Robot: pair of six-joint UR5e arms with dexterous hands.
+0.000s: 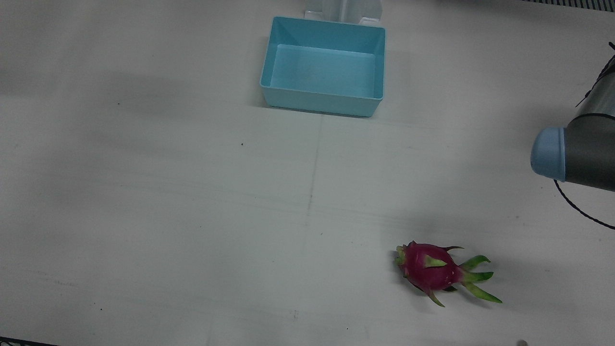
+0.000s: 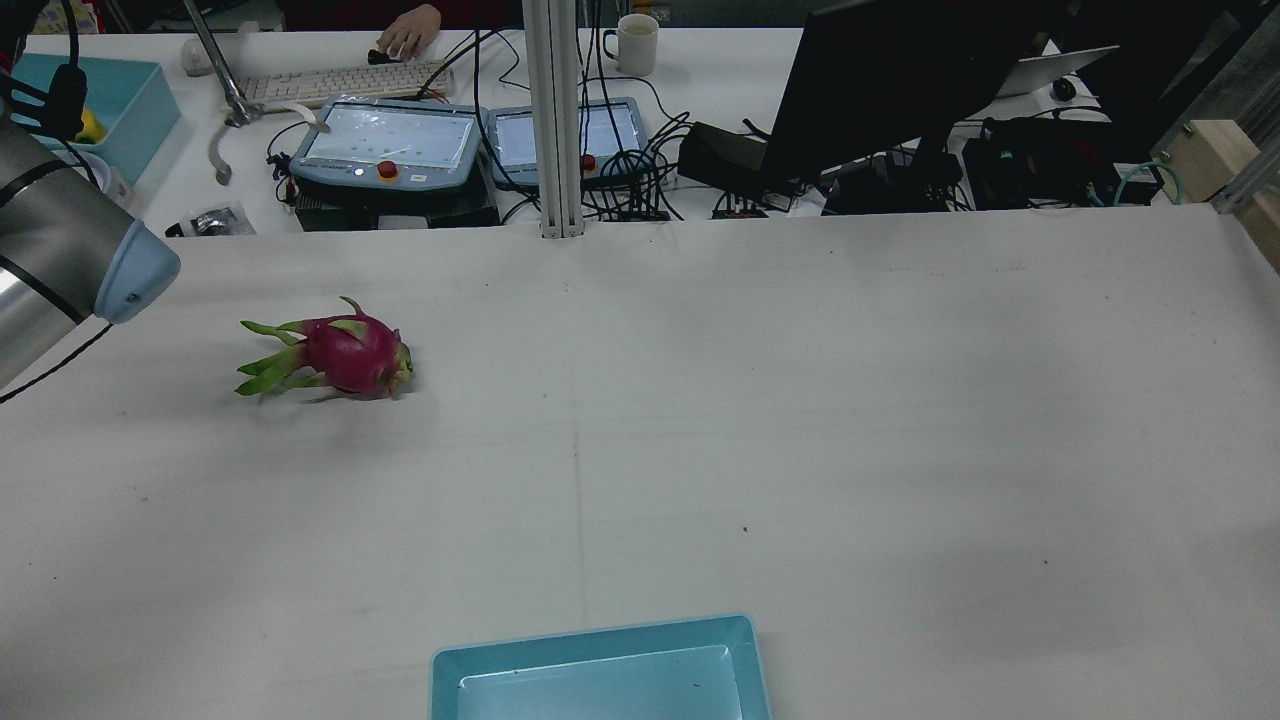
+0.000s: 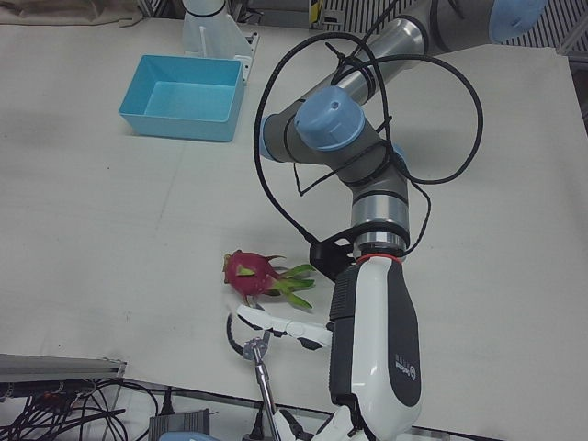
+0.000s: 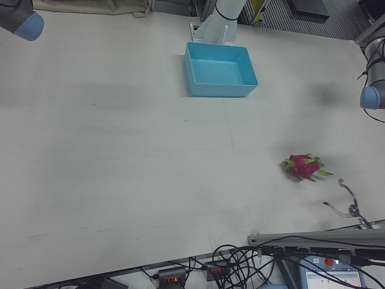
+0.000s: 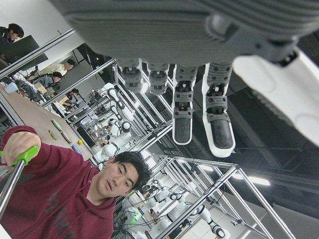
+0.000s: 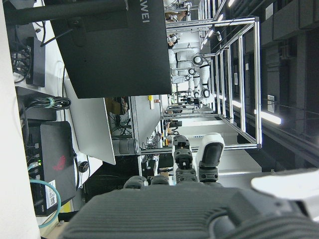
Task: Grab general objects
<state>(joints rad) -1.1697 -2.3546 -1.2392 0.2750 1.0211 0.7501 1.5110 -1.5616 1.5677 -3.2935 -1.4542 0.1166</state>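
Note:
A pink dragon fruit (image 1: 430, 271) with green scales lies on its side on the white table, also in the rear view (image 2: 350, 352), the left-front view (image 3: 248, 273) and the right-front view (image 4: 302, 167). My left hand (image 3: 367, 340) is raised well above the table on the operators' side, and its fingers (image 3: 276, 326) are spread and hold nothing. Its own camera shows the fingers (image 5: 199, 109) apart and empty. My right hand (image 6: 194, 199) shows only in its own camera, with its fingers extended and nothing in them.
An empty light-blue bin (image 1: 321, 28) stands at the robot's edge of the table, mid-width, also in the left-front view (image 3: 179, 124). The left arm's elbow (image 1: 571, 154) hangs over the table's side. Screens, cables and a person sit beyond the far edge (image 2: 400, 140).

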